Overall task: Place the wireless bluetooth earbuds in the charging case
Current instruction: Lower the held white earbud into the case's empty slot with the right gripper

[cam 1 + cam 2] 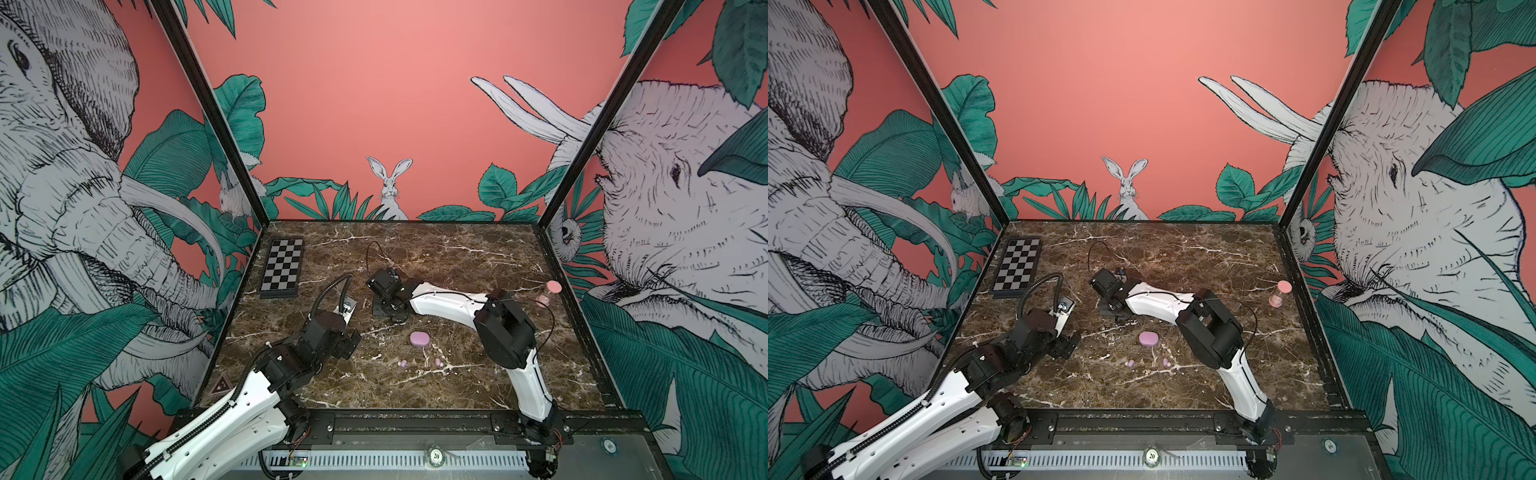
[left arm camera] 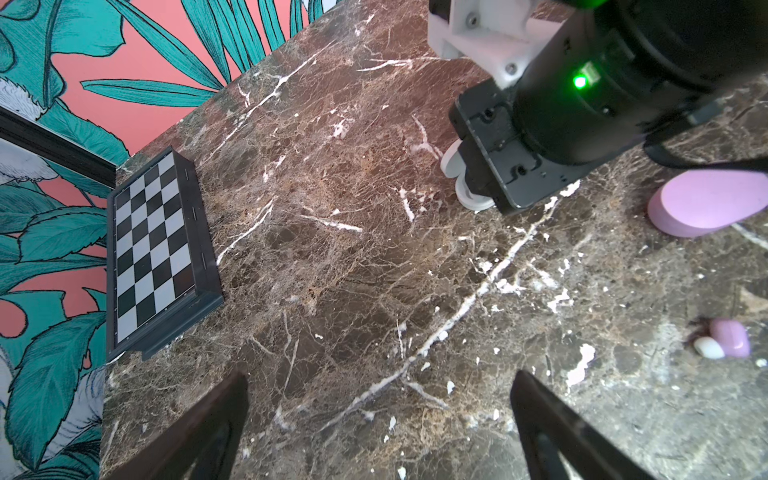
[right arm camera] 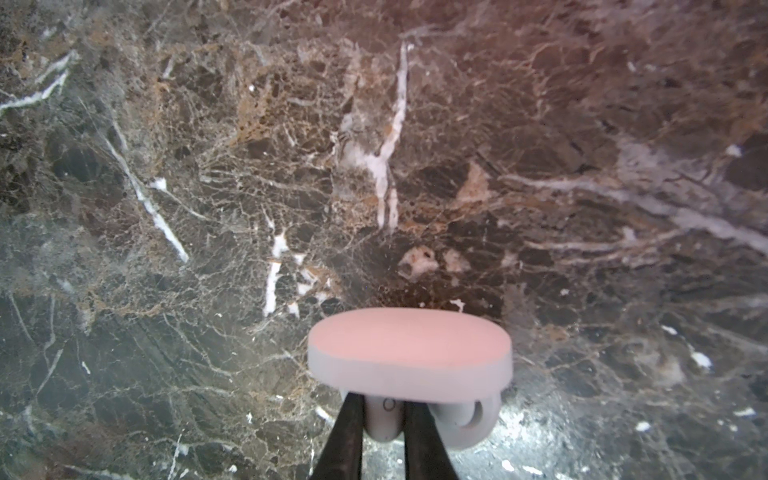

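Observation:
My right gripper point(image 3: 384, 432) is shut on a small white earbud point(image 3: 384, 415), just under the raised lid of a white charging case point(image 3: 409, 353). The left wrist view shows that white case point(image 2: 467, 187) under the right gripper's black body. In both top views the right gripper point(image 1: 390, 309) point(image 1: 1115, 309) hides the case. A closed lilac case point(image 1: 419, 338) point(image 1: 1148, 338) point(image 2: 706, 199) lies nearer the front. Two lilac earbuds point(image 1: 402, 363) point(image 1: 438, 362) lie loose in front of it. My left gripper point(image 2: 380, 432) point(image 1: 353, 340) hangs open over bare marble, left of the lilac case.
A folded chessboard point(image 1: 282, 268) point(image 2: 153, 253) lies at the back left by the wall. A pink hourglass point(image 1: 548, 293) stands at the right edge. Black frame posts and printed walls close in the marble table point(image 1: 457, 257) on three sides.

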